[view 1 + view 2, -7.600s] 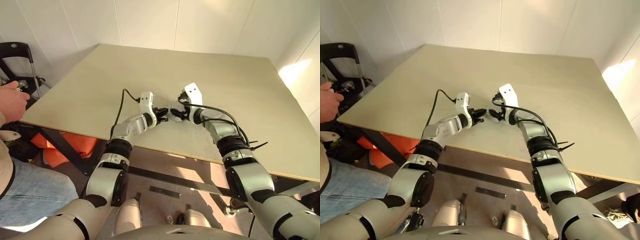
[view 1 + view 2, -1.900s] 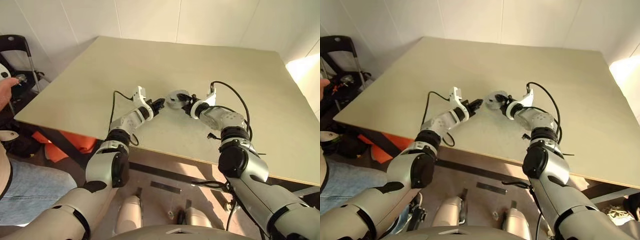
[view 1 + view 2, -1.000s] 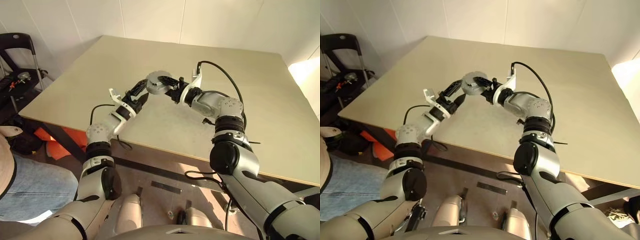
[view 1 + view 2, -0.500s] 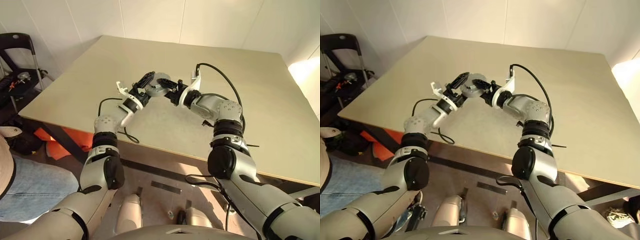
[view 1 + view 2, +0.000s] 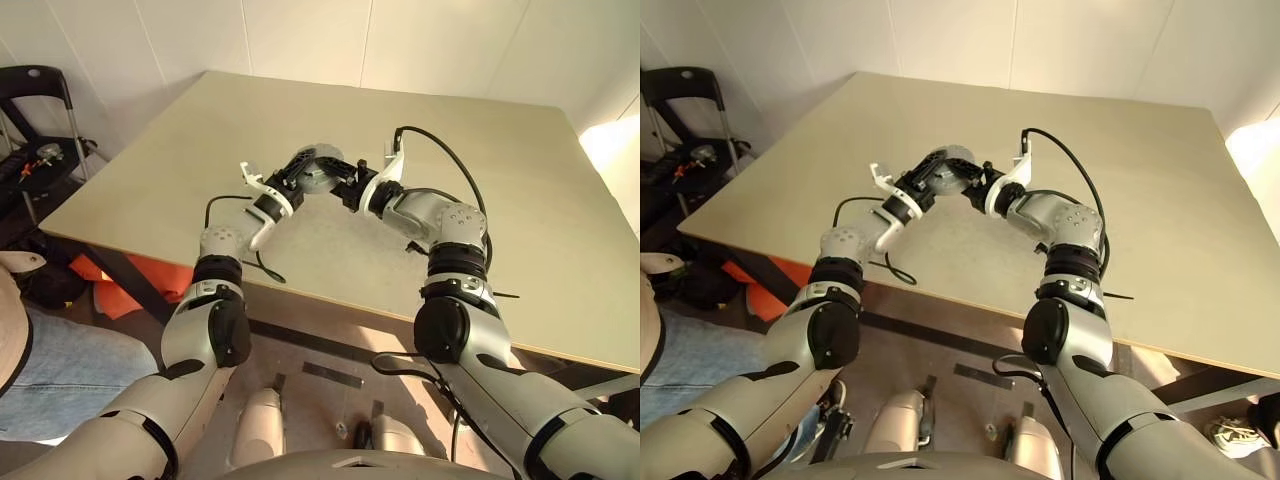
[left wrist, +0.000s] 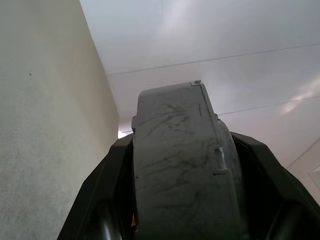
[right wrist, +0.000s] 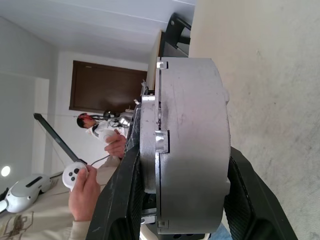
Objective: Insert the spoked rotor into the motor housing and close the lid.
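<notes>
Motor housing (image 7: pixel 187 145) between both grippers' jaws

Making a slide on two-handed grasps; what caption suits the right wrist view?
Right gripper and left gripper clamp the closed motor housing above the table.

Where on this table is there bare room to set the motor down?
The table is bare nearly everywhere: the far half toward the wall, and both sides. Crowded only mid-front, where the left gripper and right gripper meet around the motor housing.
</notes>
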### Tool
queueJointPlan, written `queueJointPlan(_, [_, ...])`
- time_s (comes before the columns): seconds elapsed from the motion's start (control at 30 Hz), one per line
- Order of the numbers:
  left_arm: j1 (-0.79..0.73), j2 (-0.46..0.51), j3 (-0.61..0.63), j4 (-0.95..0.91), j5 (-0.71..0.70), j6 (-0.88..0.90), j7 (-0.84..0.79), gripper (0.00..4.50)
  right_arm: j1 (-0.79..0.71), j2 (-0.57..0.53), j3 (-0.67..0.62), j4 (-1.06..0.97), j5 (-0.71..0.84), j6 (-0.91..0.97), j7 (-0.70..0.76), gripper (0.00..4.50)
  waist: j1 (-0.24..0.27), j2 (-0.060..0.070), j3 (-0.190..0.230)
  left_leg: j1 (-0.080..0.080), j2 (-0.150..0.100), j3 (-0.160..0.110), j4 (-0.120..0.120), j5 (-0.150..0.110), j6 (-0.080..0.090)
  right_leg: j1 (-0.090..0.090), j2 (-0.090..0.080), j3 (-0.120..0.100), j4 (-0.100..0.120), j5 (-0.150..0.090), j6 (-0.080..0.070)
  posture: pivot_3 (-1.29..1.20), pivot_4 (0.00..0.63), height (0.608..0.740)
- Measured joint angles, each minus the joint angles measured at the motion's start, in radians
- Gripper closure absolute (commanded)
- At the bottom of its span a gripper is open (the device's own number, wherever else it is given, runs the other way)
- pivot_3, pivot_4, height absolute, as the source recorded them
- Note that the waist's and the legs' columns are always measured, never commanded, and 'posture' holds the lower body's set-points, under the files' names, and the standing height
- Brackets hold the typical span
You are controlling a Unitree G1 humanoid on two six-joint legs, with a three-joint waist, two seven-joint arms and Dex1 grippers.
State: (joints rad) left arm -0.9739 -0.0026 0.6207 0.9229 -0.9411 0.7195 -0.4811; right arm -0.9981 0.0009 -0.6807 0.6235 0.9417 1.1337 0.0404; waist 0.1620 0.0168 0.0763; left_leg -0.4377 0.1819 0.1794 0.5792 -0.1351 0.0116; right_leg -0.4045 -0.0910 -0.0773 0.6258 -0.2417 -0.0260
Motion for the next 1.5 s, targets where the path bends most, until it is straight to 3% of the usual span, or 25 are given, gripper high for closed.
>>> queueJointPlan(0.07, [0.0, 0.001, 0.0, 0.007, 0.001, -0.001, 0.0, 2.17, 0.004, 0.0, 0.006, 0.0, 0.0, -0.005, 0.002, 2.44, 0.002, 0.0, 0.0, 0.0, 0.0, 0.0, 0.0, 0.0, 0.0, 0.0, 0.0, 0.0, 0.0, 0.0, 0.0, 0.0, 0.0, 0.74])
queueJointPlan(0.27, [0.001, 0.001, -0.022, 0.013, 0.04, -0.015, -0.006, 2.17, 0.02, -0.004, 0.074, -0.014, -0.059, -0.124, 0.017, 0.48, 0.006, 0.0, 0.0, 0.0, 0.0, 0.0, 0.001, 0.0, 0.0, 0.0, 0.0, 0.0, 0.001, 0.0, 0.0, 0.0, 0.0, 0.74])
queueJointPlan(0.57, [0.045, 0.02, -0.034, 0.017, 0.109, -0.119, 0.046, 2.17, 0.022, -0.021, 0.118, 0.035, -0.199, -0.365, -0.018, 0.48, -0.003, 0.0, 0.0, 0.0, 0.0, -0.001, 0.001, 0.0, 0.0, 0.001, 0.0, 0.0, 0.001, 0.0, 0.0, 0.0, 0.0, 0.74])
queueJointPlan(1.13, [0.123, 0.19, 0.128, 0.097, 0.119, -0.366, 0.267, 2.17, 0.041, -0.028, 0.156, 0.077, -0.218, -0.403, -0.004, 0.48, -0.005, -0.001, -0.001, 0.003, 0.0, -0.002, 0.003, 0.0, -0.001, 0.005, -0.001, 0.0, 0.001, 0.002, 0.002, 0.0, 0.0, 0.74])
queueJointPlan(1.23, [0.12, 0.199, 0.128, 0.117, 0.126, -0.385, 0.282, 1.45, 0.041, -0.028, 0.159, 0.084, -0.219, -0.405, -0.003, 0.44, -0.01, -0.001, -0.001, 0.011, 0.0, -0.002, 0.002, 0.001, -0.002, 0.011, -0.001, 0.0, 0.001, 0.002, 0.002, 0.0, 0.0, 0.74])
queueJointPlan(1.37, [0.11, 0.212, 0.131, 0.127, 0.127, -0.389, 0.292, 0.11, 0.041, -0.025, 0.164, 0.095, -0.219, -0.404, -0.002, 0.44, -0.013, -0.001, -0.001, 0.026, 0.0, -0.002, -0.004, 0.002, -0.004, 0.021, 0.0, 0.003, 0.0, -0.001, -0.003, 0.0, 0.0, 0.74])
queueJointPlan(1.5, [0.105, 0.251, 0.136, 0.139, 0.134, -0.412, 0.323, 0.02, 0.041, -0.025, 0.175, 0.114, -0.219, -0.385, 0.003, 0.44, -0.029, -0.001, -0.001, 0.032, -0.001, -0.002, -0.009, 0.005, -0.008, 0.023, 0.001, 0.005, 0.0, 0.0, -0.004, 0.0, 0.0, 0.74])
